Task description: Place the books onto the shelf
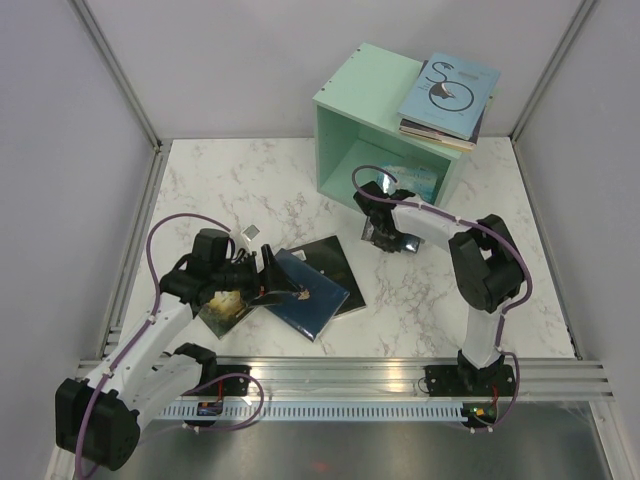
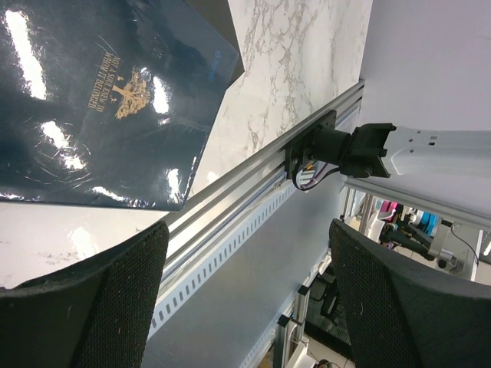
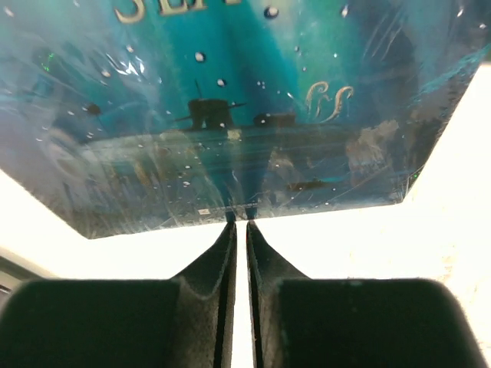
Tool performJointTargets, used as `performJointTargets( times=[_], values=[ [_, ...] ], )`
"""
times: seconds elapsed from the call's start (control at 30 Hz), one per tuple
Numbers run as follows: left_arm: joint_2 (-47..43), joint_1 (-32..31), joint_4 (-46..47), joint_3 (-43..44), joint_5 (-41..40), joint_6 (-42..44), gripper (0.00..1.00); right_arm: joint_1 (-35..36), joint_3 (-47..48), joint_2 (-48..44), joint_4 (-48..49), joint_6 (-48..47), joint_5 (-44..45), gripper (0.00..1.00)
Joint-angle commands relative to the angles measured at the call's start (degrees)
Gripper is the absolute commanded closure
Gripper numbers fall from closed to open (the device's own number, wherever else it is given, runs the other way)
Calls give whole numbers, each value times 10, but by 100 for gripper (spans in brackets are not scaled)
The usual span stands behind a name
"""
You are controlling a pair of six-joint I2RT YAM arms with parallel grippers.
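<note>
The mint-green shelf (image 1: 350, 115) stands at the back right, its open face toward me. A stack of books (image 1: 448, 95) lies on its roof, with a light blue, black-swirl cover on top. A teal book (image 1: 420, 182) (image 3: 230, 100) sits in the opening. My right gripper (image 1: 388, 203) (image 3: 238, 222) is shut, its tips against that book's near edge, with nothing in the slit. A navy book (image 1: 305, 290) (image 2: 100, 100) lies on a black book (image 1: 335, 255) on the table. My left gripper (image 1: 268, 275) (image 2: 247, 238) hangs open and empty beside the navy book. A green-gold book (image 1: 225, 308) lies under it.
The aluminium rail (image 1: 350, 375) (image 2: 253, 184) runs along the table's (image 1: 250, 190) front edge, with the right arm's base (image 2: 337, 149) bolted to it. Grey walls close in the back and both sides.
</note>
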Motion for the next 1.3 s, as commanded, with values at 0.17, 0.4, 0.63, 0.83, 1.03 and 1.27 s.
performJointTargets(
  times=[0.17, 0.4, 0.63, 0.83, 1.03, 1.27],
  values=[
    [0, 0, 4, 6, -10, 17, 13, -11, 68, 18, 38, -22, 21, 89],
    [-8, 0, 4, 3, -15, 10, 14, -11, 90, 7, 48, 0, 14, 88],
    [-14, 0, 4, -2, -20, 6, 14, 12, 99, -17, 49, -19, -46, 89],
    [-1, 0, 4, -4, -28, 12, 14, 86, 16, -77, 55, -8, -59, 81],
    [20, 0, 18, -6, -28, 12, 14, 149, -63, -95, 72, 9, -73, 71],
    [24, 0, 20, -5, -26, 4, 15, 149, -77, -57, 79, 2, -29, 76]
  ],
)
